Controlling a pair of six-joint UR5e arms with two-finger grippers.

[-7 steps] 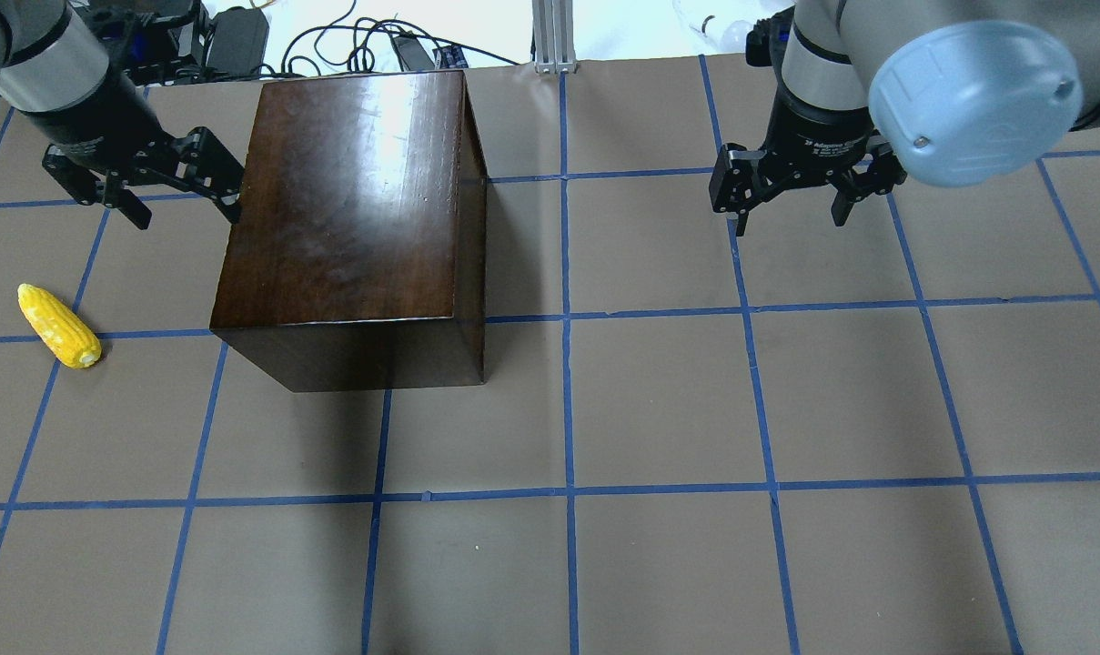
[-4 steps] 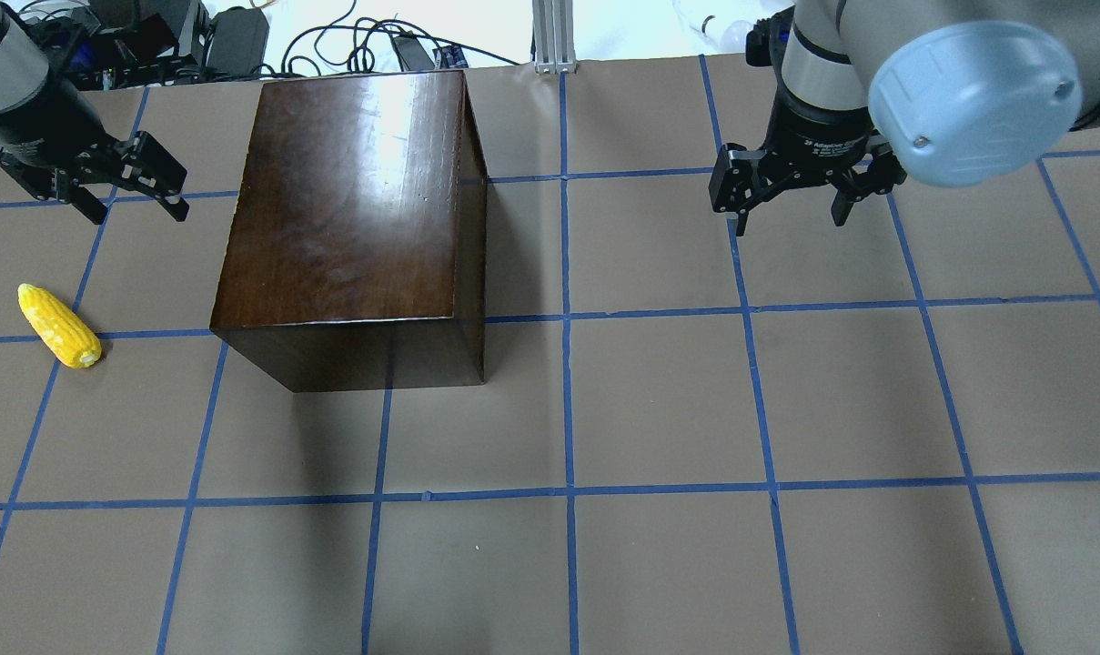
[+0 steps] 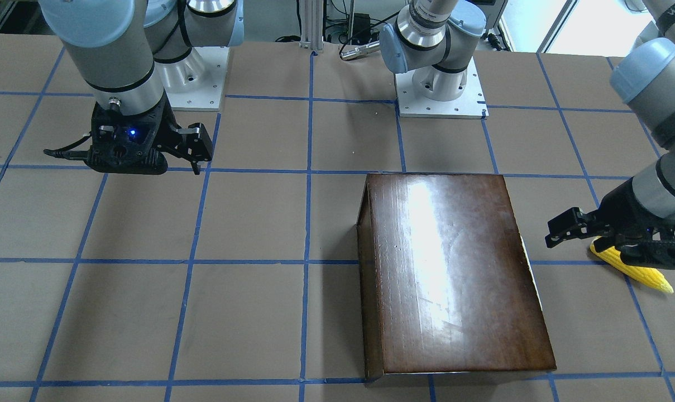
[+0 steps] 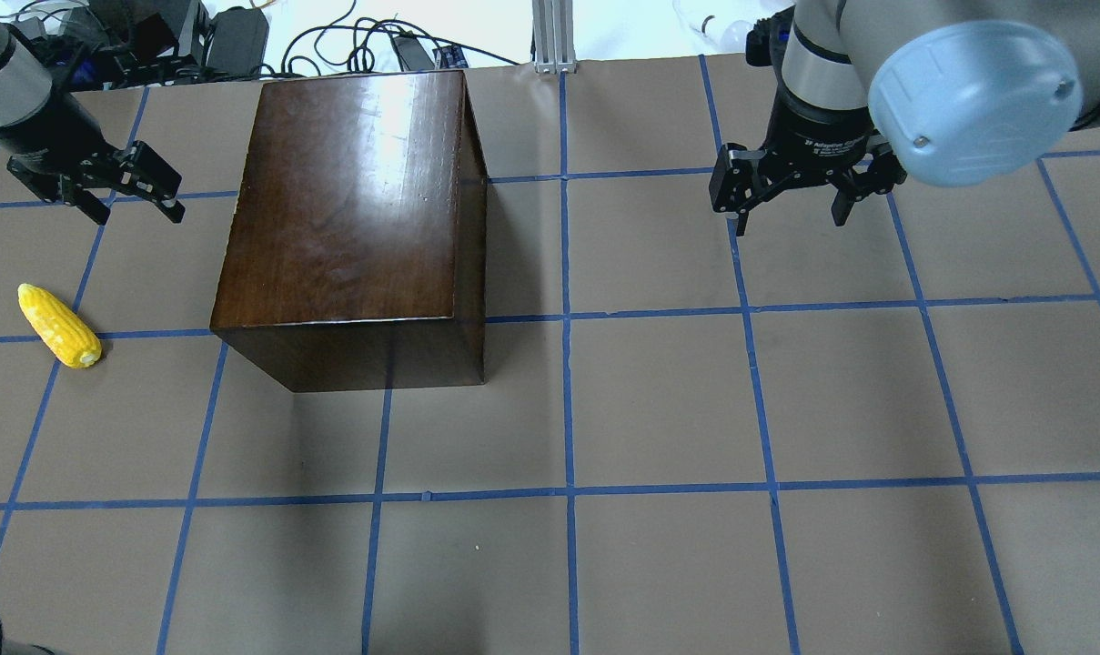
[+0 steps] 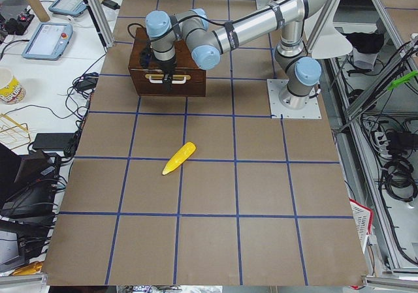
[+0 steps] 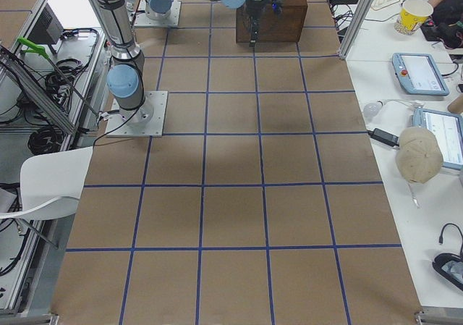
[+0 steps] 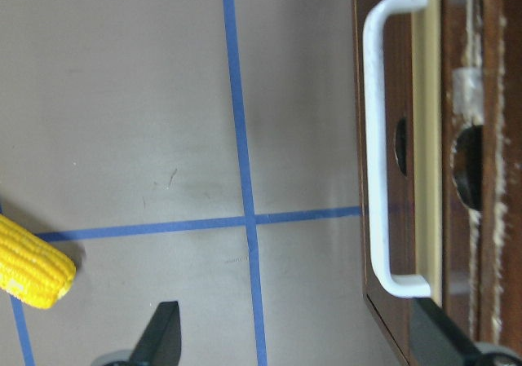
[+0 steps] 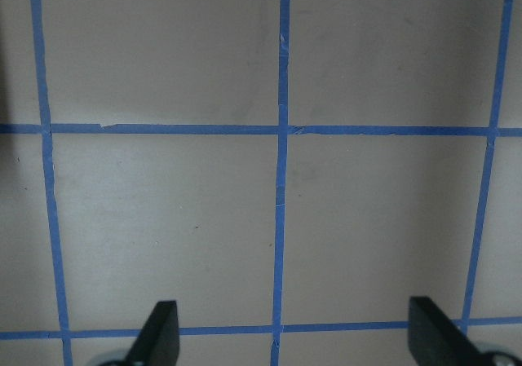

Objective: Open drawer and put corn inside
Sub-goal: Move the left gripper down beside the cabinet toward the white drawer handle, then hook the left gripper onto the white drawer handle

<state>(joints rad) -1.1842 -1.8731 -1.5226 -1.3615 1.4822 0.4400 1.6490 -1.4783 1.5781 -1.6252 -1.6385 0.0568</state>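
Observation:
The glossy dark-brown wooden box (image 4: 349, 200) stands left of centre. Its drawer front (image 7: 401, 81) with a white handle (image 7: 377, 146) faces the table's left end and sits pushed in. The yellow corn (image 4: 58, 326) lies on the paper to the box's left; it also shows in the front-facing view (image 3: 636, 271) and the left wrist view (image 7: 28, 264). My left gripper (image 4: 140, 211) is open and empty, hovering beside the drawer front, apart from the handle and the corn. My right gripper (image 4: 789, 218) is open and empty over bare table at the far right.
Brown paper with a blue tape grid (image 4: 568, 491) covers the table. Cables and power bricks (image 4: 240, 41) lie past the far edge, beside an aluminium post (image 4: 554, 36). The arm bases (image 3: 440, 89) stand on the robot's side of the table.
My left gripper has drawn away from the box's left face toward the table's left end, most of it in the first half second. The right arm, box and corn have not moved.

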